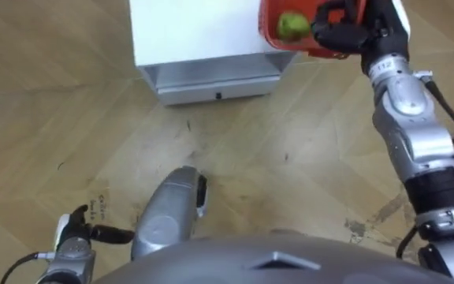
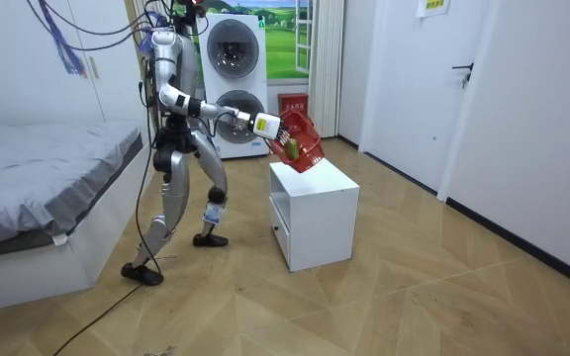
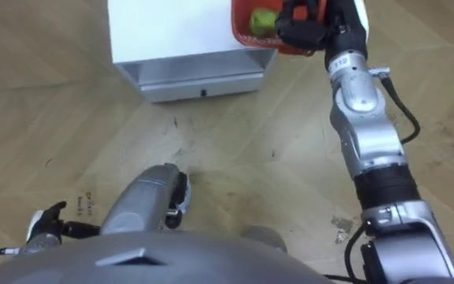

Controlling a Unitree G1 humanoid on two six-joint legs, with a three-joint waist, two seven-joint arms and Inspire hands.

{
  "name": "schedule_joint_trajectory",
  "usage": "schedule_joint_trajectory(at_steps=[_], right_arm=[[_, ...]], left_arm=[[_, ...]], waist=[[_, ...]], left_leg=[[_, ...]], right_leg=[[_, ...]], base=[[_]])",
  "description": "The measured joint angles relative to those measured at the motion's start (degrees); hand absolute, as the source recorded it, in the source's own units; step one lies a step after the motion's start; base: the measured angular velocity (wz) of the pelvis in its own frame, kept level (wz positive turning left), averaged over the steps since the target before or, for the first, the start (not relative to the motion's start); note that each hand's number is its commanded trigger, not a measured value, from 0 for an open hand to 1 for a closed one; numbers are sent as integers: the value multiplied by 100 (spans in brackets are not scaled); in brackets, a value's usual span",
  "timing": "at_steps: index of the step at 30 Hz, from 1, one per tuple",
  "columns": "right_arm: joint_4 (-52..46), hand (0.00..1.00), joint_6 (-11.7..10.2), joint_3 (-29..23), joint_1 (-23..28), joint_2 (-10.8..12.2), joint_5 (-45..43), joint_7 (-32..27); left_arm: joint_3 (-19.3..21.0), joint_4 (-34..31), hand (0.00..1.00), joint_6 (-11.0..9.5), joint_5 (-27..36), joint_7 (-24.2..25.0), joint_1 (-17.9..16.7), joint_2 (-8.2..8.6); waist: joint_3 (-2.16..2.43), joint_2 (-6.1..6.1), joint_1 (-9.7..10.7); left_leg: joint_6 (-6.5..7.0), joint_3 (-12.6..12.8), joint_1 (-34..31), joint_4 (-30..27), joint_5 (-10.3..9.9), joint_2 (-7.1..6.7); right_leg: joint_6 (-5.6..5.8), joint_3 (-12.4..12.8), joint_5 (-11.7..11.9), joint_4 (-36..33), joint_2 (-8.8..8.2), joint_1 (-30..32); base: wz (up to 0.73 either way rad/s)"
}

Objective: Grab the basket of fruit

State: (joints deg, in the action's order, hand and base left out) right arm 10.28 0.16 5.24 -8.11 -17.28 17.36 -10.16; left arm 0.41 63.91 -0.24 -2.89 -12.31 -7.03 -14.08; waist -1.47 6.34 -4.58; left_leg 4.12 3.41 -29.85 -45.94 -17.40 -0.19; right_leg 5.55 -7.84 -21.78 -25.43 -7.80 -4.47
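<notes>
White cabinet on wood floor, red basket just above.

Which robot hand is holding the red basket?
The right hand, curled round the red fruit basket rim over the white cabinet. The left hand hangs low, away from it.
</notes>
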Motion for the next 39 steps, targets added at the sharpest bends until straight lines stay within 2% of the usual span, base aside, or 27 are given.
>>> schedule_joint_trajectory(at_steps=[1,2,3,4,5,6,7,8,9,10,11,12,13,14,15,16,17,19,20,21,22,23,24,26,28,34,39], right_arm=[[-2,100,-43,-77,-26,30,-21,-13],[-26,100,-91,-160,-14,11,-22,-4],[-45,100,-186,-357,-19,-90,-23,1],[-22,100,-178,-422,-28,-43,-57,-38],[-21,100,-178,-400,-8,-2,-117,-29],[-22,100,-177,-326,61,98,-224,58],[-27,100,-178,-240,112,231,-259,153],[-39,100,-179,-206,143,273,-275,166],[-39,100,-179,-174,180,320,-256,204],[-39,100,-179,-188,184,343,-219,254],[-40,100,-185,-210,184,342,-217,292],[-39,100,-207,-227,185,340,-214,332],[-40,100,-211,-226,176,340,-270,352],[-40,100,-208,-224,169,340,-296,378],[-40,100,-194,-213,187,340,-301,406],[-40,100,-176,-192,209,340,-245,414],[-40,100,-158,-180,210,341,-236,414],[-45,100,-69,-155,214,339,-264,456],[-46,100,-46,-140,218,340,-270,469],[-46,100,-18,-136,258,340,-269,509],[-46,100,1,-114,284,340,-294,521],[-39,100,21,-46,290,295,-289,535],[-40,100,26,28,284,278,-284,538],[-40,100,28,185,287,271,-263,626],[-39,100,28,209,285,268,-247,762],[-41,100,28,232,278,271,-198,1128],[83,100,-11,254,299,303,-138,1165]], left_arm=[[33,-114,0,21,-12,5,-5,3],[21,-161,0,35,-33,10,11,40],[-48,-256,0,44,-114,35,80,174],[-63,-267,0,61,-182,69,101,204],[-55,-269,0,96,-182,79,85,210],[-6,-280,0,172,-181,89,48,197],[137,-316,0,224,-180,87,-30,173],[190,-325,0,269,-176,85,-53,158],[221,-356,0,321,-160,84,-88,113],[215,-465,0,373,-159,81,-137,94],[202,-520,0,378,-160,82,-151,94],[153,-577,0,380,-158,84,-121,84],[149,-555,0,373,-165,89,-34,89],[150,-529,0,379,-174,89,27,97],[152,-554,0,384,-174,86,71,132],[136,-561,0,379,-164,78,69,175],[130,-559,0,381,-165,79,66,191],[129,-562,0,371,-121,79,71,212],[127,-559,0,367,-120,79,68,215],[125,-557,0,355,-130,80,77,225],[118,-562,0,323,-160,79,71,223],[105,-549,0,295,-179,71,55,283],[103,-554,0,269,-180,74,49,301],[126,-518,0,264,-176,71,-53,291],[122,-473,0,266,-171,96,-57,295],[161,-449,0,210,-180,407,-366,295],[144,-419,0,182,-176,418,-459,311]], waist=[[-22,3,0],[-6,4,23],[75,-31,88],[84,31,41],[82,34,-9],[83,34,-91],[81,31,-120],[81,31,-129],[66,11,-151],[42,-25,-69],[43,-43,-20],[42,-46,-14],[34,-66,-61],[20,-87,-67],[2,-163,-68],[2,-253,-60],[3,-294,-60],[9,-386,-28],[13,-402,-23],[30,-417,2],[70,-357,4],[134,-404,-27],[154,-438,-49],[157,-450,-40],[148,-415,-48],[128,-330,-91],[106,-324,-141]], left_leg=[[18,193,-124,-98,-8,13],[21,246,-168,162,-11,-127],[248,524,-227,806,247,-330],[375,848,-193,885,350,-368],[400,910,-136,921,342,-367],[417,911,10,958,331,-386],[418,910,206,1010,331,-400],[418,908,312,1046,330,-409],[417,902,557,1151,329,-425],[419,906,871,1403,328,-479],[420,907,1018,1565,328,-510],[444,921,1299,1885,312,-560],[470,919,1469,2042,262,-569],[464,895,1527,2080,254,-568],[454,794,1683,2210,249,-565],[408,688,1856,2368,268,-557],[387,673,1936,2443,280,-544],[288,518,2181,2656,285,-500],[253,477,2239,2678,284,-473],[181,349,2311,2677,271,-420],[102,251,2361,2659,264,-421],[-4,190,2372,2635,227,-317],[-38,194,2389,2645,239,-232],[-173,210,2564,2867,316,-48],[-258,187,2749,3082,373,49],[-324,90,2956,3310,414,149],[-325,-41,2955,3332,415,144]], right_leg=[[-13,70,12,-11,-63,-115],[5,89,-8,-36,-118,-103],[38,66,-42,-187,-164,22],[59,26,-29,-402,-329,196],[52,9,50,-448,-364,244],[55,-3,273,-464,-385,205],[-19,-19,547,-539,-370,141],[-67,-15,701,-638,-373,128],[-123,-15,1052,-948,-387,144],[-126,-17,1498,-1364,-419,201],[-128,-7,1755,-1612,-441,281],[-64,87,2163,-2108,-533,498],[-68,173,2136,-2647,-564,779],[-80,170,1983,-2926,-594,934],[-146,129,1595,-3296,-612,1275],[-134,120,1290,-3426,-610,1547],[-127,126,1152,-3413,-609,1681],[-102,213,741,-2793,-504,2130],[-92,267,683,-2482,-448,2188],[-89,343,634,-1673,-318,2217],[-100,327,714,-665,-274,2157],[-195,240,841,-348,-176,2000],[-264,135,897,-196,-109,1894],[-376,-103,1038,268,119,1502],[-412,-186,1074,517,217,1273],[-454,-344,1180,977,400,911],[-429,-459,1257,1231,428,753]], base=[[23],[59],[65],[49],[-8],[-28],[-27],[-13],[13],[26],[36],[16],[3],[-7],[-3],[-3],[0],[3],[22],[39],[44],[27],[16],[30],[24],[9],[9]])
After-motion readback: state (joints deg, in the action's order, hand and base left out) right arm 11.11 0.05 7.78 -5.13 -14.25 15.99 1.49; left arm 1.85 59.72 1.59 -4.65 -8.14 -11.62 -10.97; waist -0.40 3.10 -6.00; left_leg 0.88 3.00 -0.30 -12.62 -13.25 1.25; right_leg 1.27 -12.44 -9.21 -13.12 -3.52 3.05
